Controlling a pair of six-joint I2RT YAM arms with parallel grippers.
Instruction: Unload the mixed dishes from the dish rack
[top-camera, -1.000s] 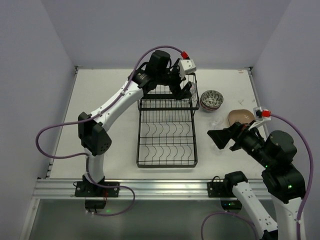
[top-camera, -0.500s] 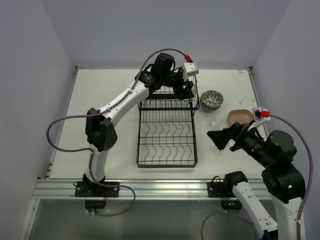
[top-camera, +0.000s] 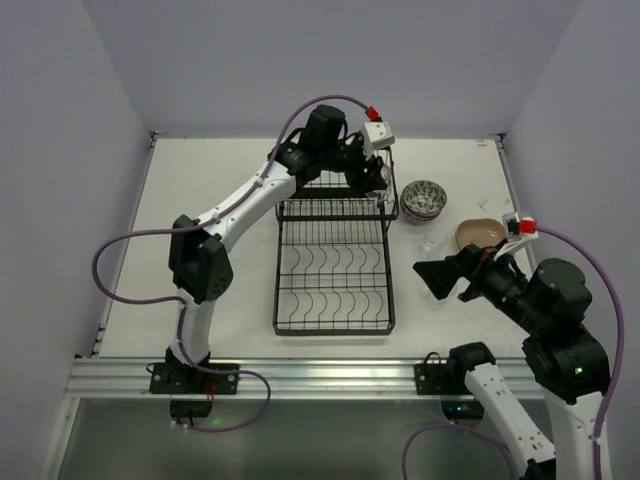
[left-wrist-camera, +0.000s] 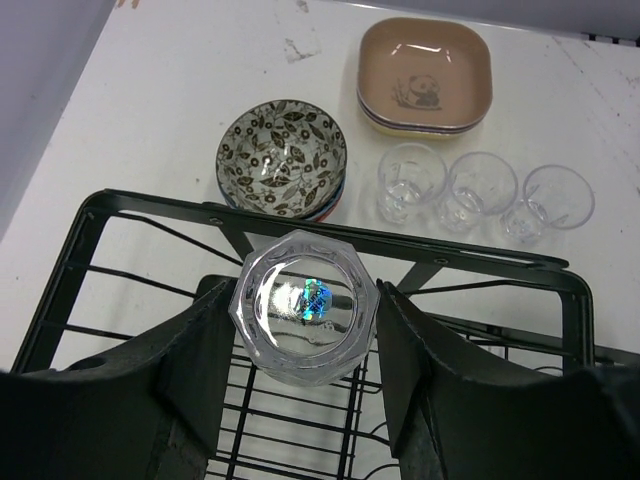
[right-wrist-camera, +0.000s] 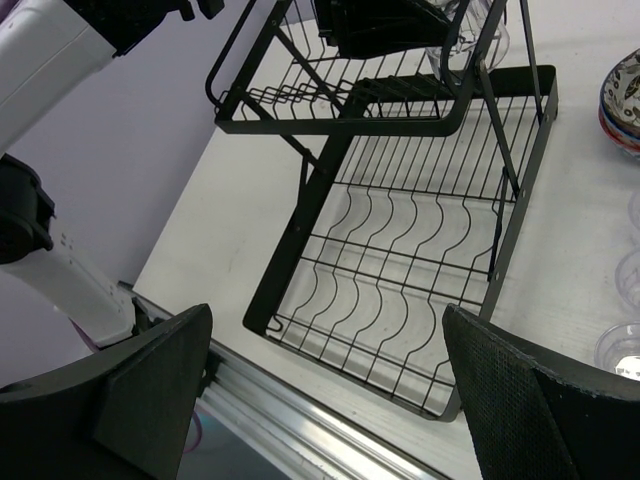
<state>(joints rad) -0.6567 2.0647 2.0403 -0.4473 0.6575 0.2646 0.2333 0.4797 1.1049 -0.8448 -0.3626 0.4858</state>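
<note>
The black wire dish rack stands mid-table. An upturned clear glass cup sits at the right end of its raised shelf. My left gripper reaches over that shelf, and its fingers press both sides of the cup. My right gripper hangs open, holding nothing, over the table, right of the rack in the top view. Stacked patterned bowls, stacked plates with a tan one on top and three clear cups rest on the table.
The bowls, plates and cups crowd the table right of the rack, close to my right arm. White walls enclose the table on three sides. An aluminium rail runs along the near edge.
My left arm swung its wrist in over the raised shelf and its jaws narrowed onto the glass cup. The right arm has not moved.
</note>
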